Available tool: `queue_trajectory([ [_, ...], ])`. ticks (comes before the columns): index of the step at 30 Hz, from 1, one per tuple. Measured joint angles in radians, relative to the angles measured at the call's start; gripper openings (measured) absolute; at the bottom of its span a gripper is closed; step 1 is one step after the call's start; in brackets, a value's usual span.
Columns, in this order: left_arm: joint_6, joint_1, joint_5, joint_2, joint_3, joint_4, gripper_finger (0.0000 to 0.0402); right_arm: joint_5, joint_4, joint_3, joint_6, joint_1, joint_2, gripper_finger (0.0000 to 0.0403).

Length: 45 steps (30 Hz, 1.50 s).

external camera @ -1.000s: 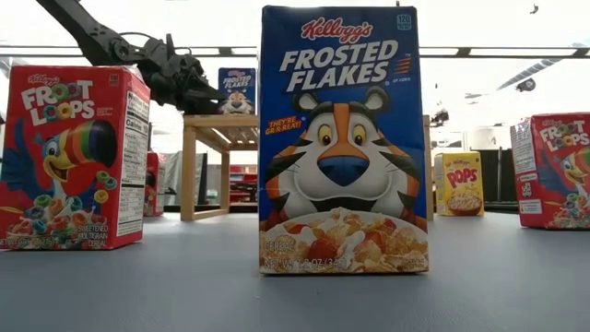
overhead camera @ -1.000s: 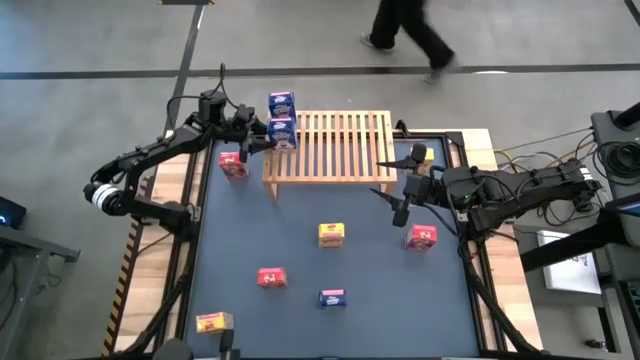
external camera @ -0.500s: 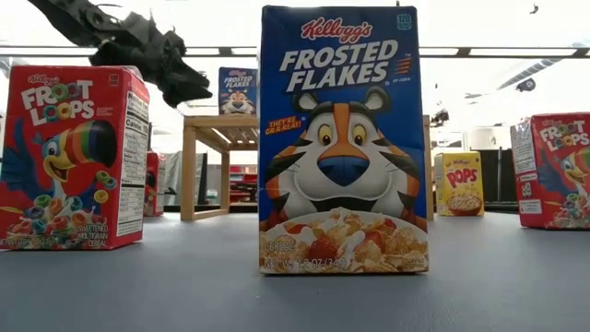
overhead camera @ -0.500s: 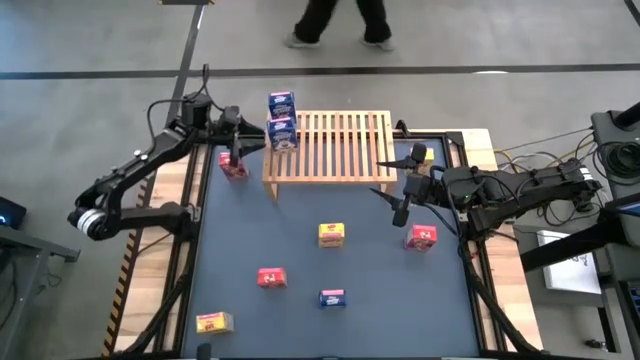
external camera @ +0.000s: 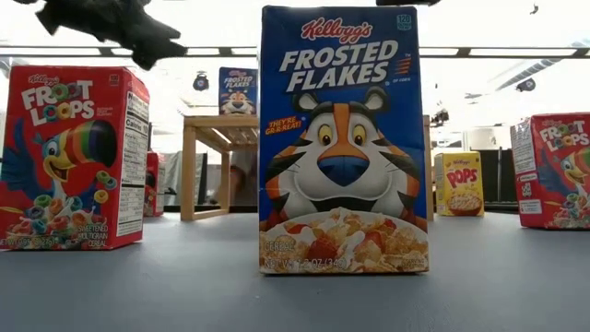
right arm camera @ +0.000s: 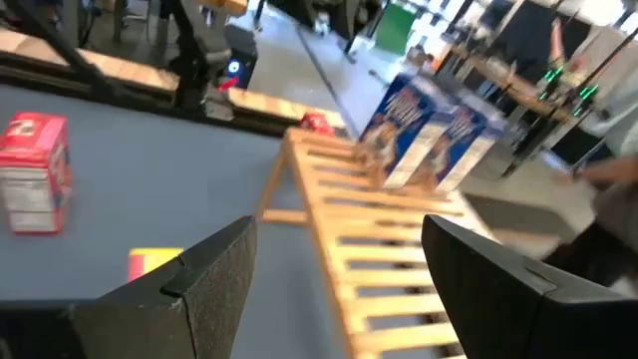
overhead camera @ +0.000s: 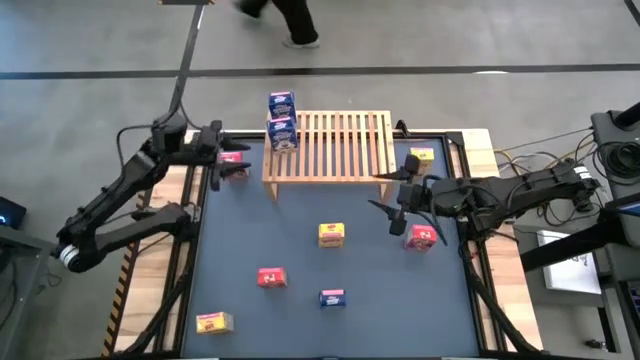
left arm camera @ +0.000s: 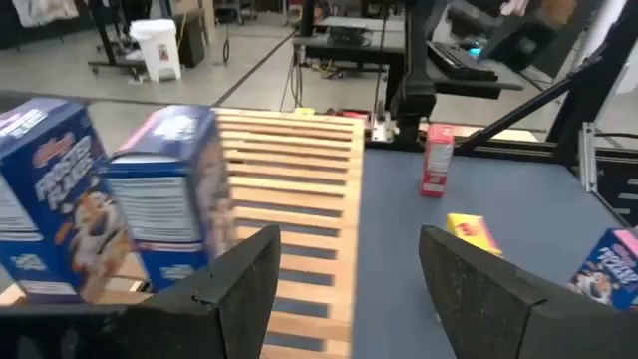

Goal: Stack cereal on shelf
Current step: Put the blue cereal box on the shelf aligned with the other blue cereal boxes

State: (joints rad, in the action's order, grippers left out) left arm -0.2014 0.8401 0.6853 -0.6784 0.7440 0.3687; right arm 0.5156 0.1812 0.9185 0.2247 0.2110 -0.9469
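A: Report the left claw (overhead camera: 217, 160).
B: Fingers spread, nothing between them. It hangs over the counter's (overhead camera: 240, 240) left edge, just beside a red box (overhead camera: 234, 156) and left of the shelf (overhead camera: 335, 145).

A: And the right claw (overhead camera: 392, 200)?
B: Also spread and empty. It sits off the shelf's right front corner, near a red box (overhead camera: 421, 236) on the counter.

A: What does the shelf carry?
B: Two blue boxes (overhead camera: 282, 118) at its left end, one behind the other. In the low view the one showing there reads "Frosted Flakes" (external camera: 237, 90).

A: Legible print on the counter?
B: The nearest blue box (external camera: 343, 138) reads "Kellogg's Frosted Flakes" and "They're Gr-r-reat!". A red "Froot Loops" box (external camera: 76, 155) stands left of it, a second Froot Loops box (external camera: 555, 171) at right, and a yellow "Pops" box (external camera: 459, 183) farther back.

A: Remaining stock, high view?
B: A yellow box (overhead camera: 332, 234) mid-counter, a red one (overhead camera: 271, 277) and a blue one (overhead camera: 333, 297) nearer the front, a yellow one (overhead camera: 212, 322) at the front left corner, and a yellow one (overhead camera: 421, 155) right of the shelf.
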Motion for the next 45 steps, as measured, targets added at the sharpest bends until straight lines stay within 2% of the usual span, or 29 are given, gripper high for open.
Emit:
queue_trajectory([
  [3, 0.065, -0.125, -0.123, 0.083, -0.030, -0.003, 0.0223, 0.000, 0.001, -0.025, -0.050, 0.028, -0.023, 0.0274],
  [6, 0.138, -0.300, -0.271, 0.142, -0.070, -0.006, 0.0223, 0.007, 0.004, -0.045, -0.068, 0.053, -0.051, 0.0274],
  [11, 0.199, -0.680, -0.642, 0.175, -0.144, -0.117, 0.0223, 0.008, -0.019, -0.052, -0.072, 0.062, -0.099, 0.0274],
  [17, 0.153, -1.126, -1.097, 0.070, -0.157, -0.269, 0.0223, 0.008, -0.016, -0.024, -0.068, 0.062, -0.141, 0.0274],
  [19, 0.142, -1.244, -1.221, 0.011, -0.130, -0.276, 0.0223, 0.008, -0.019, -0.020, -0.068, 0.068, -0.149, 0.0274],
  [21, 0.142, -1.334, -1.297, -0.053, -0.096, -0.283, 0.0223, 0.008, -0.021, -0.018, -0.065, 0.086, -0.156, 0.0274],
  [26, 0.184, -1.434, -1.326, -0.238, -0.003, -0.280, 0.0223, 0.008, -0.042, -0.018, -0.053, 0.134, -0.172, 0.0274],
  [34, 0.308, -1.449, -1.277, -0.519, 0.171, -0.187, 0.0223, 0.010, -0.030, -0.022, -0.146, 0.186, -0.196, 0.0274],
  [40, 0.364, -1.480, -1.242, -0.688, 0.250, -0.242, 0.0223, 0.034, -0.029, -0.024, -0.225, 0.257, -0.202, 0.0274],
  [45, 0.413, -1.497, -1.242, -0.803, 0.266, -0.324, 0.0223, 0.043, -0.030, -0.025, -0.281, 0.341, -0.219, 0.0274],
])
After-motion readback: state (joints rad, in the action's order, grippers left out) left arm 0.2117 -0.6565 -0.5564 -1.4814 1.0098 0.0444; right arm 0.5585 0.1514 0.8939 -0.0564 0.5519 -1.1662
